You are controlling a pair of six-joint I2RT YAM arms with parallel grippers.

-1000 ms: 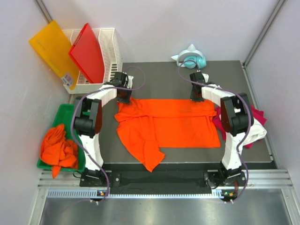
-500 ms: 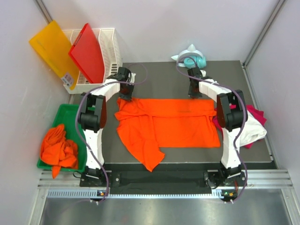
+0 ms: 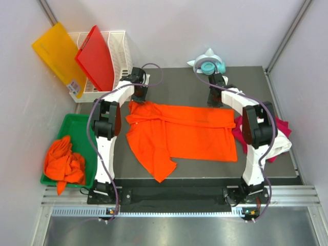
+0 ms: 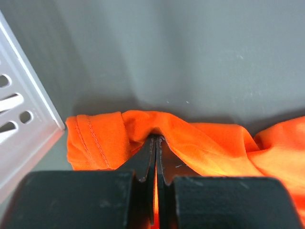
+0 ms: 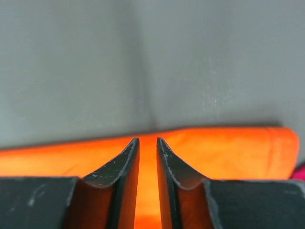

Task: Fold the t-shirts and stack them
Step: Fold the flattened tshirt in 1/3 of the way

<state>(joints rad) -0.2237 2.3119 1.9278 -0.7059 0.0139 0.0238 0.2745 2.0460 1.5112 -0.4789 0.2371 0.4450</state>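
Observation:
A bright orange t-shirt (image 3: 189, 130) lies spread on the dark mat, its left side rumpled and one flap hanging toward the near edge. My left gripper (image 3: 138, 98) is at the shirt's far left corner. In the left wrist view it (image 4: 156, 138) is shut on a raised fold of the orange cloth (image 4: 205, 143). My right gripper (image 3: 216, 101) is at the shirt's far right edge. In the right wrist view its jaws (image 5: 147, 139) stand a narrow gap apart over flat orange cloth (image 5: 224, 148). Several orange shirts (image 3: 64, 161) are piled in a green bin. White and magenta shirts (image 3: 277, 136) lie at the right.
A white basket (image 3: 119, 51) at the back left holds a red board (image 3: 96, 56), with a yellow-orange board (image 3: 56, 54) beside it. The basket's edge (image 4: 24, 109) is close to my left gripper. A teal and white object (image 3: 207, 64) sits at the back.
Both grippers have moved toward the back of the table. The orange shirt has been dragged back with them, and its near edge and hanging flap have shifted away from the front.

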